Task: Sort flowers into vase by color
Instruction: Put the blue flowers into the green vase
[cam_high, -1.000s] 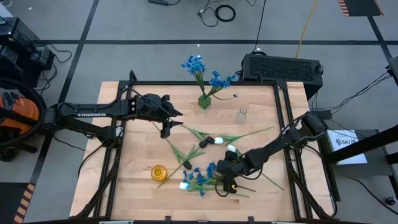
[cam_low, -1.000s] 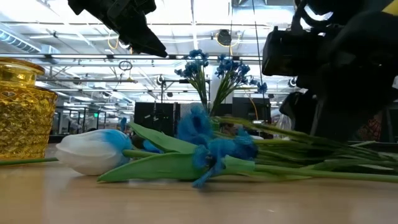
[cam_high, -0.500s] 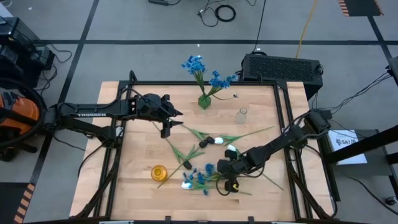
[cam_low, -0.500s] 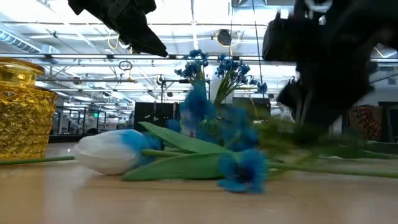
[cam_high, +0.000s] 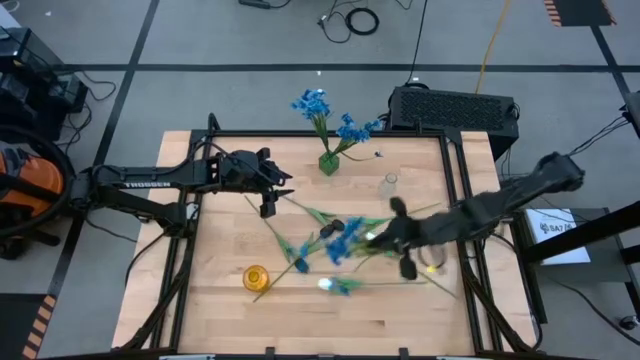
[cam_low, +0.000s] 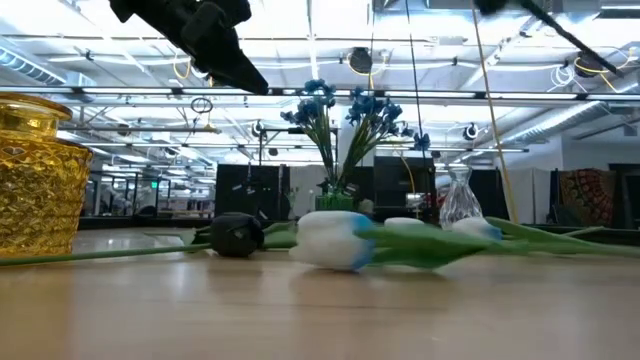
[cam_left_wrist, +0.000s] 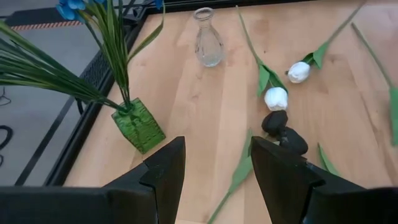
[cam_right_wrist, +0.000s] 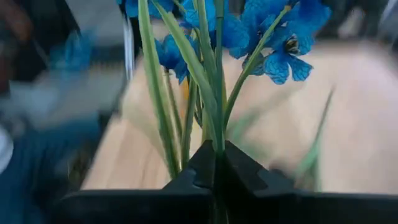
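- Left gripper (cam_high: 272, 197), over the wooden table's (cam_high: 220, 300) rear left, fingers spread, holding nothing.
- Right gripper (cam_right_wrist: 216, 163), above the table's right of centre, pinched tight on the blue-bloomed flower's thin green stems (cam_right_wrist: 214, 37).
- Its arm motion-smeared from above.

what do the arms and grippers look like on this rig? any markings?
Both arms are dark, near-black, jointed links. The left arm carries white lettering along its link. The left gripper has two broad, dark wedge-shaped fingers; the right gripper has matching dark fingers.
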